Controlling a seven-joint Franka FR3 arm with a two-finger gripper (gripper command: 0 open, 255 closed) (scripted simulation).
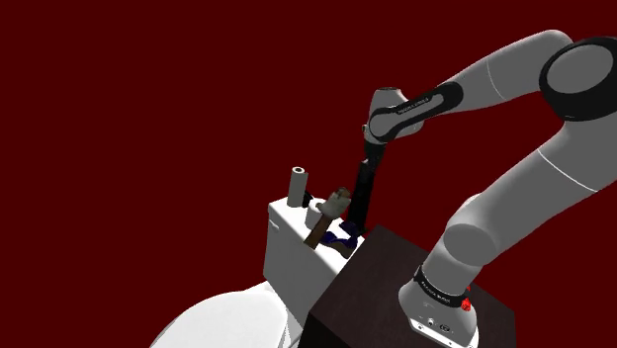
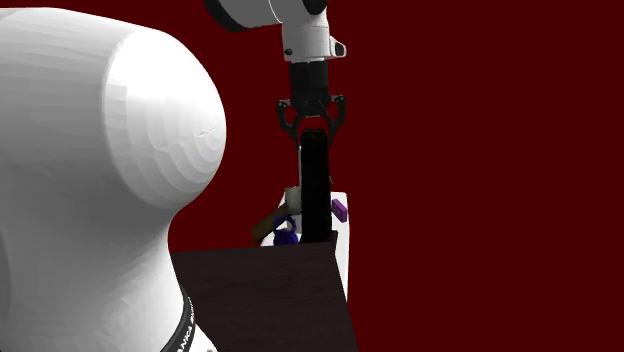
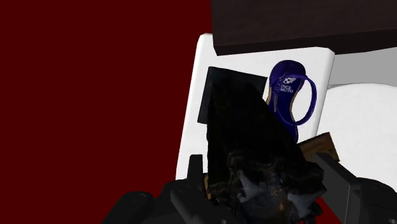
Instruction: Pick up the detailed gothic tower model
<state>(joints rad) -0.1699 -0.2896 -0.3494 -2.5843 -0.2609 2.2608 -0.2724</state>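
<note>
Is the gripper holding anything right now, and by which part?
The gripper holds nothing yet; its open fingers are around the black tower model at its top end; the body stands below.

Black tower model [image 2: 316, 190], blue sandal [image 3: 289, 95], white surface [image 3: 191, 121], dark-red backdrop [image 1: 148, 99]

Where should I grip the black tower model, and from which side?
Near its top end, from straight above: the black tower model stands upright, tall and slim, and a blue looped thing crowds its base. The gripper sits right at that top.
</note>
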